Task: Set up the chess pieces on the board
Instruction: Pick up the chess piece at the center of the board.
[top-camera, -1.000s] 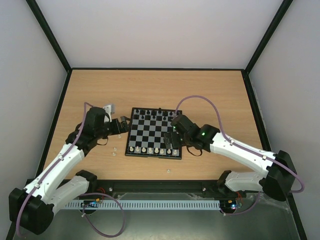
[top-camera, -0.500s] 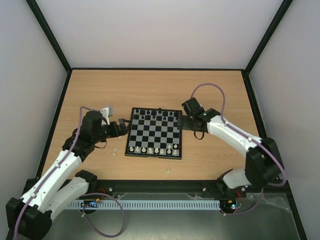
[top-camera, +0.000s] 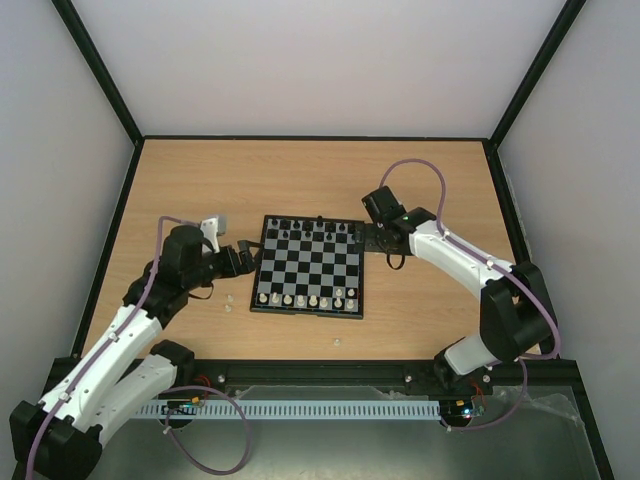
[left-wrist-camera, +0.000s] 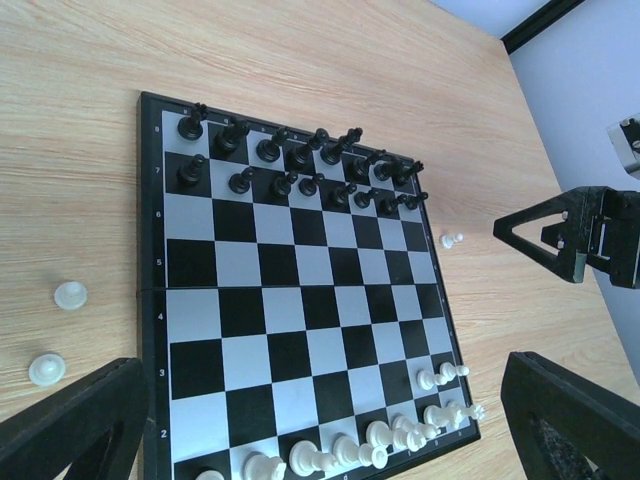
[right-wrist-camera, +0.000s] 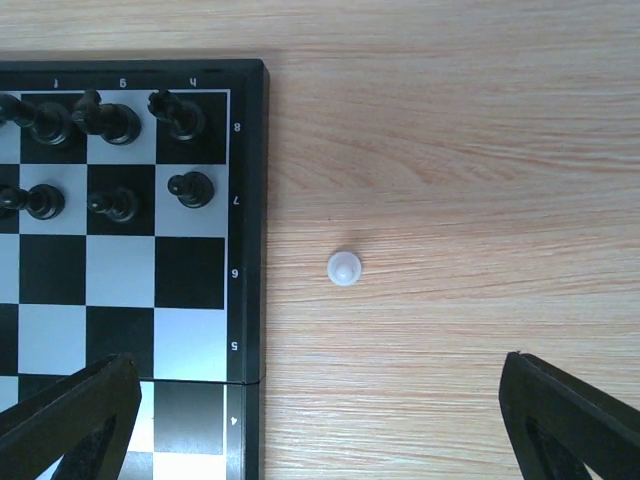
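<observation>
Black left gripper: we see its jaws spread wide and holding nothing, low at the left edge of the board, left of centre in the top view.
Loose pale pieces: we count two on the wooden table, just left of the board and clear of its frame.
Board: flat at the middle of the table, between the two grippers.
Black pieces: we find them crowding the two far rows.
White pieces: a line along the near edge, with two more one row in at the right.
White pawn: alone on the table, just right of the board's far right corner.
Right gripper: wide open and empty; in its wrist view we see the pawn lying ahead of its spread fingers.
</observation>
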